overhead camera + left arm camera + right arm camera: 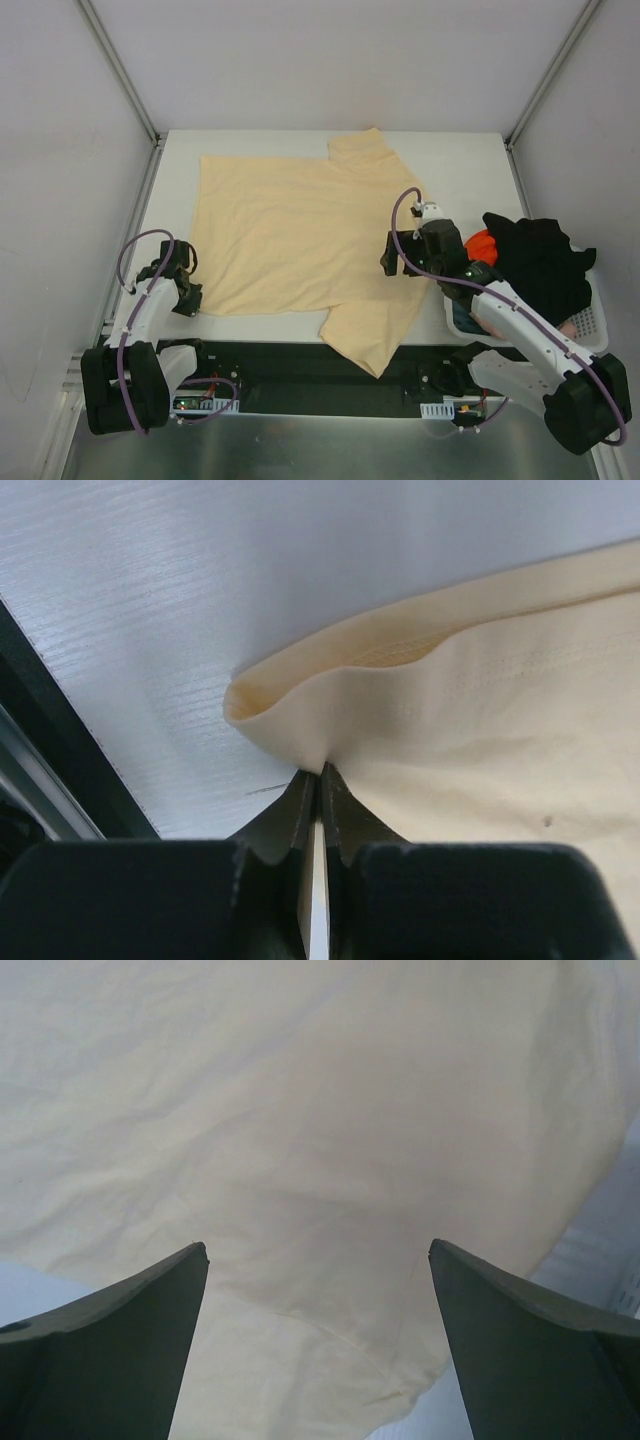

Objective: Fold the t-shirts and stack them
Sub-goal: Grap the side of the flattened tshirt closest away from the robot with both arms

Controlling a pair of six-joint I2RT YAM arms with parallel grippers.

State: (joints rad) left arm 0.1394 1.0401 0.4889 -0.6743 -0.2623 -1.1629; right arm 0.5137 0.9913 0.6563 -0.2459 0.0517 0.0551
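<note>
One peach t-shirt [290,240] spread on white table [470,170] — pale walls [330,60] around.

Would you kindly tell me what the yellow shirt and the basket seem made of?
The pale yellow t-shirt looks like soft matte knit cloth, probably cotton: it wrinkles and shows a stitched hem. The basket looks like white plastic, moulded in a lattice.

Bright, even light; soft shadows.
</note>
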